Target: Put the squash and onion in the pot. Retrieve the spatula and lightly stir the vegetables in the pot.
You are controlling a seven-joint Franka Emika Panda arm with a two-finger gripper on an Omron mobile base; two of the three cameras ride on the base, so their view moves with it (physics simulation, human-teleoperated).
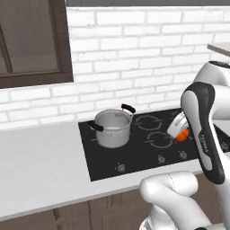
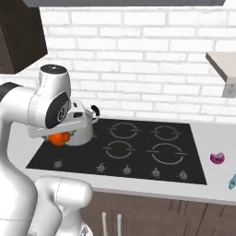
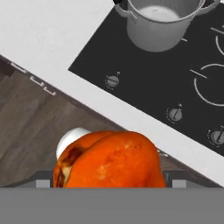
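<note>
The end effector (image 3: 109, 186) is clamped on an orange squash (image 3: 109, 159), its jaws spread wide to either side of the fruit, which bulges between them in the hand view. In the left base view the squash (image 1: 181, 136) shows as an orange patch under the white hand, above the black cooktop (image 1: 134, 155) and well to the right of the pot (image 1: 113, 128). From the right base view the squash (image 2: 60, 138) hangs just in front of the pot (image 2: 85, 126), which the arm partly hides.

The pot stands on the cooktop's rear left burner, upright, steel sides shining, with one black handle toward the brick wall (image 1: 134, 58) and the other toward the pale counter (image 1: 40, 161) to its left. Seen from the hand, the pot (image 3: 159, 24) lies beyond the squash, past the row of knobs (image 3: 175, 113) along the cooktop's front edge; its inside looks pale and bare.

The onion (image 2: 217, 158), a small magenta bulb, rests on the counter (image 2: 216, 138) far to the right of the pot, beyond the cooktop's right edge. Just in front of the onion, at the picture's right border, a sliver of the teal spatula (image 2: 232, 182) lies on the counter
</note>
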